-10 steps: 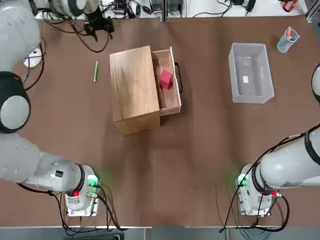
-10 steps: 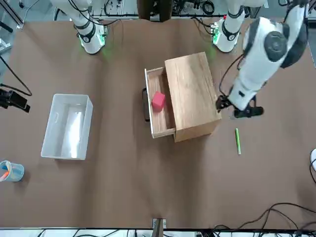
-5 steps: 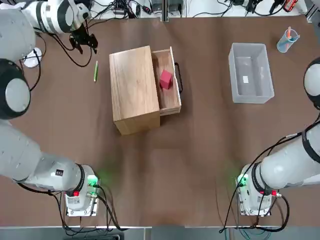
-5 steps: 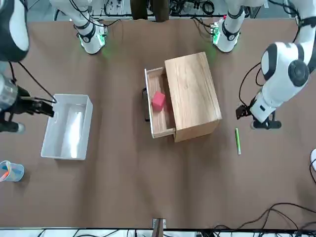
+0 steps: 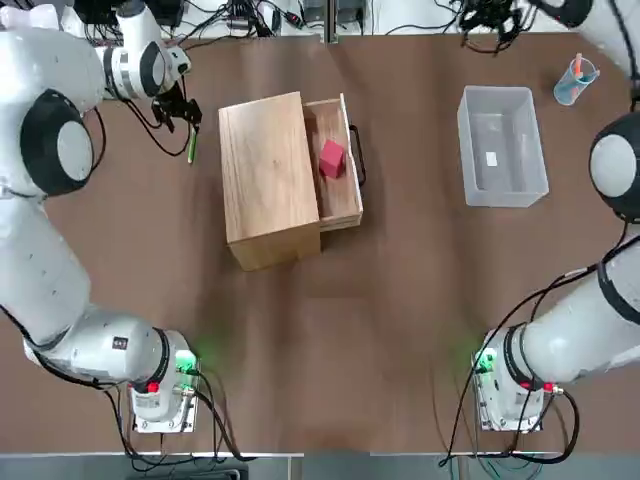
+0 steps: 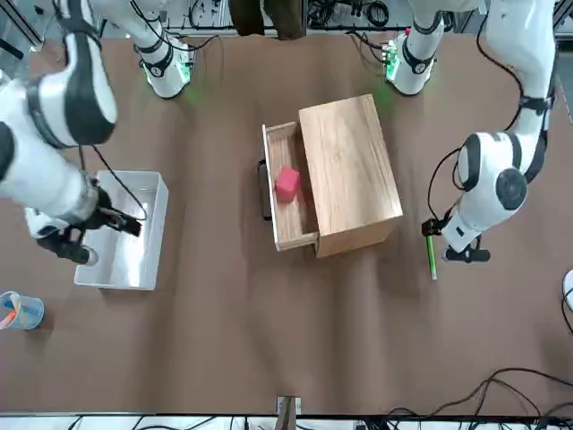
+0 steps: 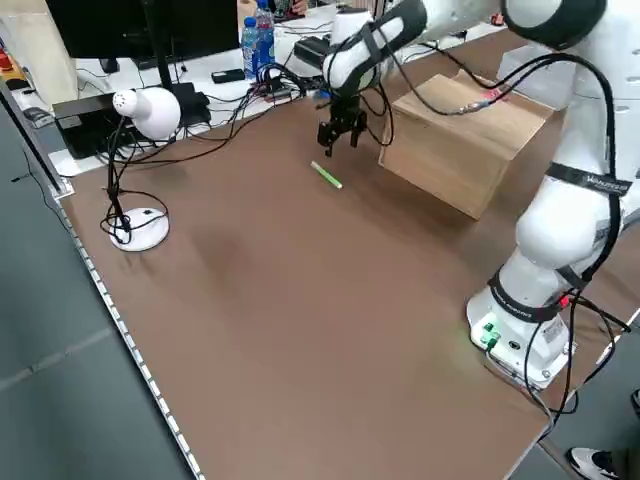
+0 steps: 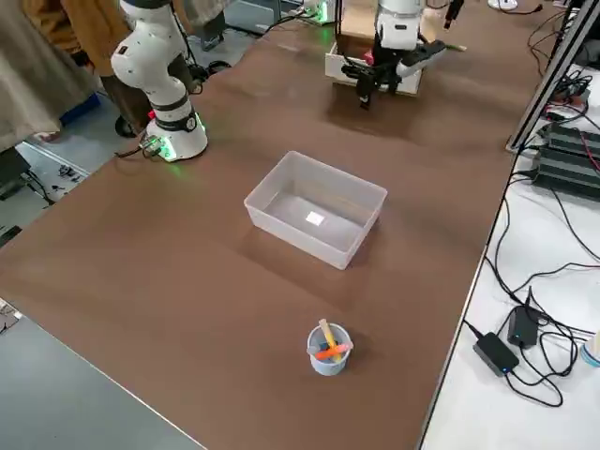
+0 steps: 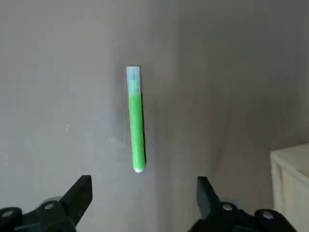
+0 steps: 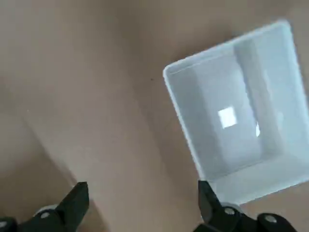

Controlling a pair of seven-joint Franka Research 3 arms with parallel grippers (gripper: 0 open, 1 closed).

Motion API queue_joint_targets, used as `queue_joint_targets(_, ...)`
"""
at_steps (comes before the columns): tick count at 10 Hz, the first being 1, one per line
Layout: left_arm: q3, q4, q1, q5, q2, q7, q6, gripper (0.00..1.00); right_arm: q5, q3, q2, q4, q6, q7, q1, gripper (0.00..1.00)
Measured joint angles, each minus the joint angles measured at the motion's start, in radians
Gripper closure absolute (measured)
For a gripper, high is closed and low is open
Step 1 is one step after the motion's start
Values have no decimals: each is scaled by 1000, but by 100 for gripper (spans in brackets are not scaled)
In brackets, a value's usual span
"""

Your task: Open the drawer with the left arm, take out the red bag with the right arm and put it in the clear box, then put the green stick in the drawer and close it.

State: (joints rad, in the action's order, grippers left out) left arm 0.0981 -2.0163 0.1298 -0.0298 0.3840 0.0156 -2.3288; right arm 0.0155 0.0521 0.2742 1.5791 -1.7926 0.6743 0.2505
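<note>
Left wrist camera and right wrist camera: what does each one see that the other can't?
Only the left wrist view shows the green stick lying on the table, ahead of the open left claw, plus a corner of the wooden box. Only the right wrist view shows the clear box with its white label, beyond the open right claw. Both show the brown table and empty claws.

Your left gripper [image 5: 181,108] now hangs right over the far end of the green stick [image 5: 191,143], left of the wooden box; a second ago it was higher up. Its fingers are wide apart. Your right gripper [image 6: 106,222] comes into view and now sits above the clear box [image 6: 158,199], also wide open.
</note>
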Motion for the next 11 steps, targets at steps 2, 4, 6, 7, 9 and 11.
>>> queue_joint_targets(2, 14, 59, -13, 0, 72, 4, -6, 7, 3, -2, -1, 11, 0, 263, 89, 0)
queue_joint_targets(4, 15, 92, -29, 0, 126, 16, -35, 7, 49, -4, 0, 53, -1, 404, 178, 0)
queue_joint_targets(6, 13, 100, -28, -26, 171, 18, -73, 9, 109, -6, 0, 69, -12, 600, 281, 0)
queue_joint_targets(7, 11, 104, -24, -38, 187, 18, -86, 9, 114, -7, 0, 71, -41, 745, 354, 0)
queue_joint_targets(9, 9, 106, -18, -43, 203, 15, -103, 14, 116, -8, 1, 91, -132, 1058, 501, 0)
queue_joint_targets(11, 9, 107, -18, -44, 204, 11, -103, 39, 115, -8, 19, 134, -238, 1343, 600, 0)
